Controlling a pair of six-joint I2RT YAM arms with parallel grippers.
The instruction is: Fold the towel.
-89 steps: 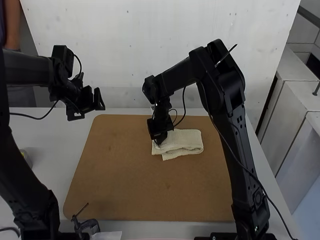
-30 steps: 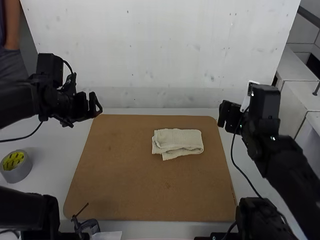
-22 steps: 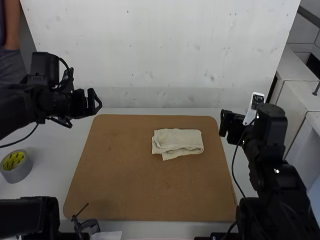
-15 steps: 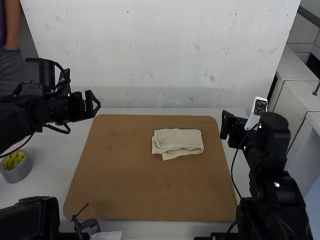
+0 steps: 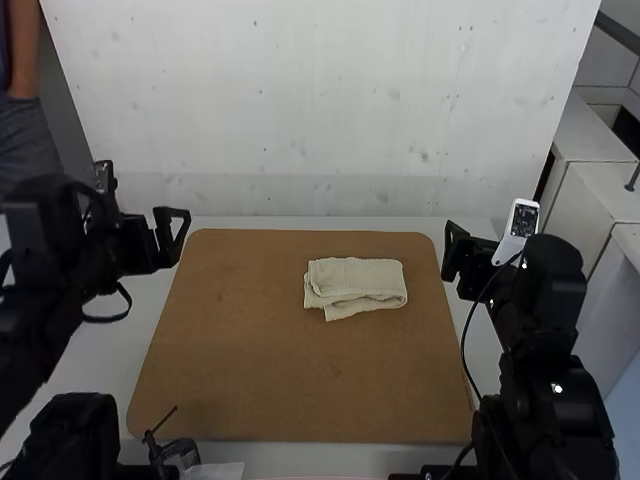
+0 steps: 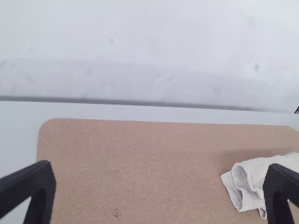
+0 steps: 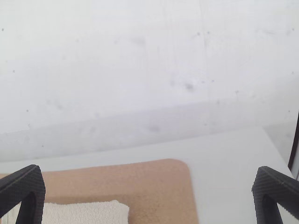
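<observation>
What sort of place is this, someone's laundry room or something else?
Most likely a robot lab or test station. A left arm and a right arm stand at a table, and a folded towel lies on a brown board between them.

From my high view, the board lies on the table, with the towel on it, right of the middle and nearer the far edge. I have the left gripper just left of the board's far left corner, the right gripper just right of its far right corner. A clamp-like fixture sits at the near edge, toward the left.
</observation>
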